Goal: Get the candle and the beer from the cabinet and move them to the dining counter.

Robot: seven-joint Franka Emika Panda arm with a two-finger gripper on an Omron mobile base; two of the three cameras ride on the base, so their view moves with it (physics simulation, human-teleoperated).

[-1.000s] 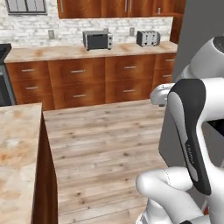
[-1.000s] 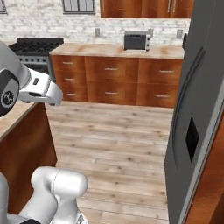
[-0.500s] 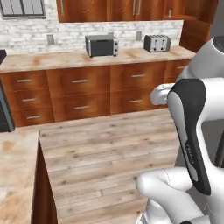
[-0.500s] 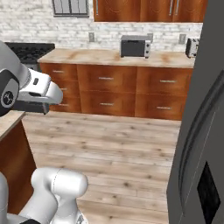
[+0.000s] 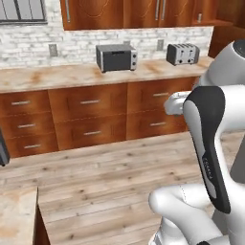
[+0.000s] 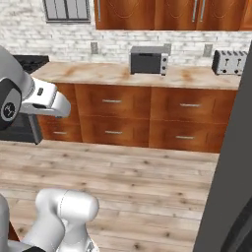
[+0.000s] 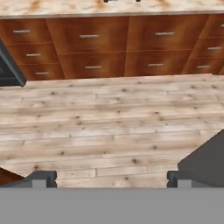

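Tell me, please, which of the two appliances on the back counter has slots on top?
The toaster, the smaller silver one at the counter's right end. The other, the boxy dark toaster oven near the middle, has a front door and a flat top.

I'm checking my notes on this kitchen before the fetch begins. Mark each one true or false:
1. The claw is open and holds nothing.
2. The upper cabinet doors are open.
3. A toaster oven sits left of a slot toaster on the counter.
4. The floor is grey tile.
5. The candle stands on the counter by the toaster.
1. True: the claw has its fingertips wide apart with bare floor between them.
2. False: the reddish-brown wooden upper cabinet has its doors shut.
3. True: the dark boxy toaster oven is left of the silver slot toaster.
4. False: the floor is pale wooden planks.
5. False: no candle on that counter.
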